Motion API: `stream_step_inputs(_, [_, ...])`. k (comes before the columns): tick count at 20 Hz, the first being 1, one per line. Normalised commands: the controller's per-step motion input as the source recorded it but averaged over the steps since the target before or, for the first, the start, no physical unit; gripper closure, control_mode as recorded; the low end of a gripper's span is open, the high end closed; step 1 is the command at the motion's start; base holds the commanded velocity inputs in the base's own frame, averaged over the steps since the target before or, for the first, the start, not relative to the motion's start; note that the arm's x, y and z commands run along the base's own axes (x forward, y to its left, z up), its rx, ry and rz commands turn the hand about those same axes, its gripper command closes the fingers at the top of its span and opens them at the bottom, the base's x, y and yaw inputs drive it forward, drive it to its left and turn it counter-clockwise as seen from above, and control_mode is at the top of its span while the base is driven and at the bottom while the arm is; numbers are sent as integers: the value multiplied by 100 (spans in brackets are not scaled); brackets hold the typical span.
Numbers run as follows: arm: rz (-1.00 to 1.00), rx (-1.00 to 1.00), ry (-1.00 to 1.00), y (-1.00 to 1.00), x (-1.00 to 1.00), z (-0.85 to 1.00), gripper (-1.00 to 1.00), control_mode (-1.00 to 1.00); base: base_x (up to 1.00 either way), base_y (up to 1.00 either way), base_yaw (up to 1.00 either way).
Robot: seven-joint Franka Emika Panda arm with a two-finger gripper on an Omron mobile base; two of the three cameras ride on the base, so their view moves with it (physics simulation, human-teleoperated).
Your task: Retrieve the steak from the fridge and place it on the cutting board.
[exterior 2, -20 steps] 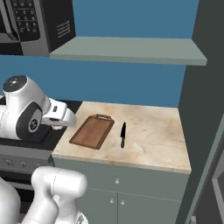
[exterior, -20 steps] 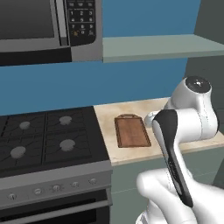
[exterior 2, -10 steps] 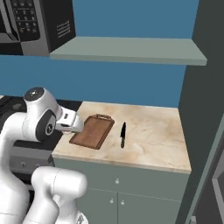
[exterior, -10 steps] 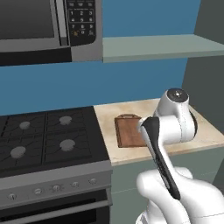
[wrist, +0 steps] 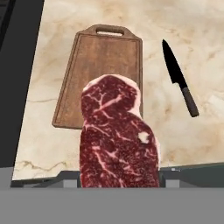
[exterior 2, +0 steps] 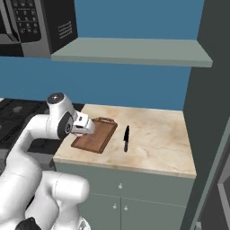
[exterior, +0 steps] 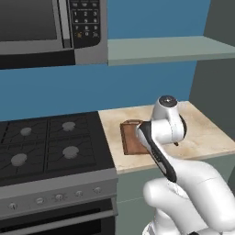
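My gripper (wrist: 118, 180) is shut on the steak (wrist: 117, 135), a red marbled slab that hangs in front of the hand camera and hides the finger tips. Below and beyond it lies the brown cutting board (wrist: 105, 57), handle at the far end. In the right base view the gripper (exterior 2: 88, 127) hovers over the left near part of the cutting board (exterior 2: 102, 137). From the left base view the arm covers the right part of the cutting board (exterior: 130, 137). The tall grey fridge (exterior 2: 211, 112) stands at the counter's right end.
A black knife (wrist: 177, 76) lies on the beige counter just right of the board, also seen as the knife (exterior 2: 126, 137). The black stove (exterior: 46, 147) borders the counter on the left. A microwave (exterior: 50, 27) and a grey shelf (exterior: 160, 48) hang above.
The arm has swung forward and to the right, carrying the steak from beside the stove edge to above the near left part of the cutting board. The jaws stayed shut.
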Motion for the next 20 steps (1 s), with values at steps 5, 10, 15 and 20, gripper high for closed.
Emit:
stream_step_inputs(5, [0,0,18,0,91,-33,100,-100,0,0,0])
stream_step_inputs(10, [0,0,7,0,76,-30,100,-100,0,0,0])
stream_step_inputs(15, [0,0,0,0,78,-40,100,-100,0,0,0])
stream_step_inputs(20, [0,0,0,0,47,-36,100,-100,0,0,0])
